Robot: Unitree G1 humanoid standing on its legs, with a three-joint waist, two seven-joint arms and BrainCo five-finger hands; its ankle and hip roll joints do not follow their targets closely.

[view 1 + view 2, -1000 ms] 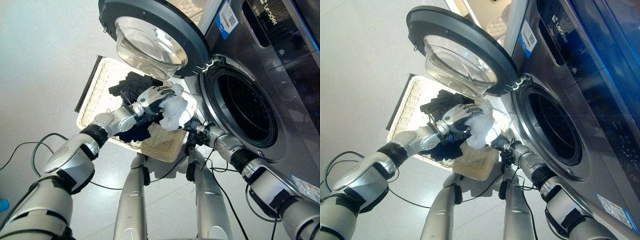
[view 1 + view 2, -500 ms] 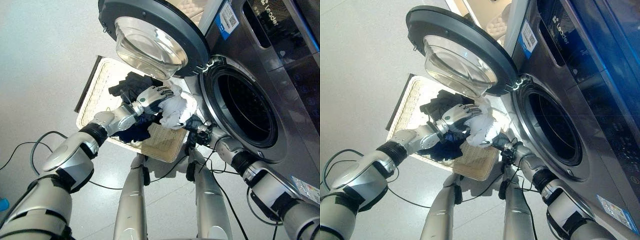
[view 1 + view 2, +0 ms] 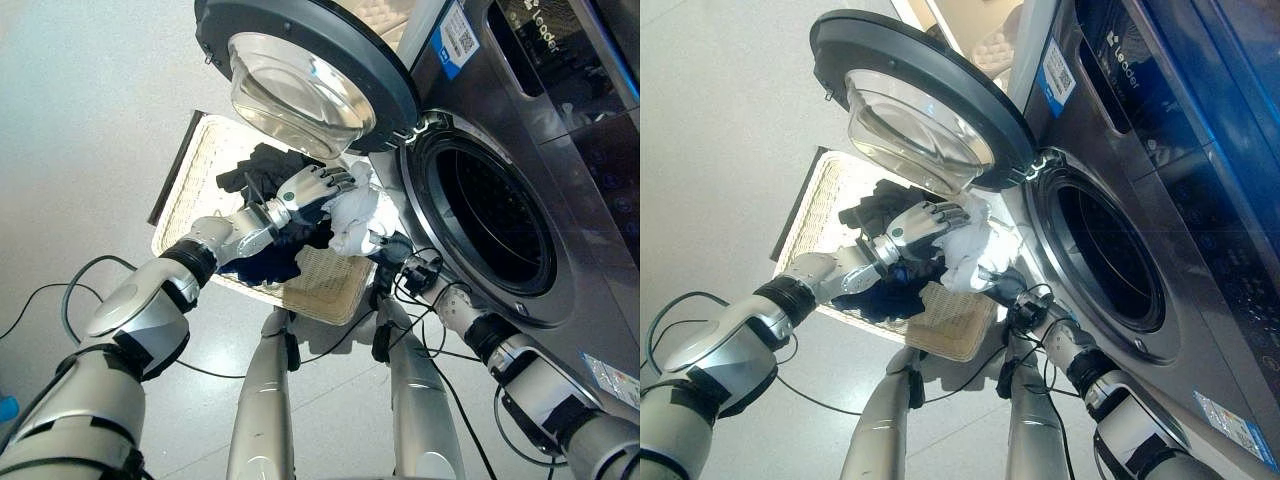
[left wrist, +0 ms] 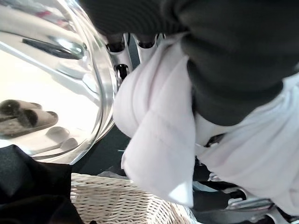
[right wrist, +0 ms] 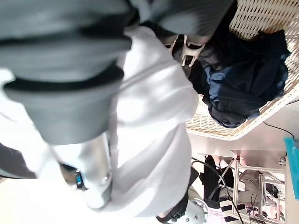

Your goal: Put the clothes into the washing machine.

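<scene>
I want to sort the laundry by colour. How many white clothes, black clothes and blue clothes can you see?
White: 1, the white garment held up by the left hand.
Black: 1, the black clothes piled in the wicker basket.
Dark blue: 1, the dark blue garment in that basket.
Total: 3, though the piles may hide more.

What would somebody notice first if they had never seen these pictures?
Probably the big washing machine on the robot's right, with its round door swung wide open above a wicker basket of dark clothes. Right in the middle, the left hand holds up a bundle of white cloth between the basket and the dark drum opening.
</scene>
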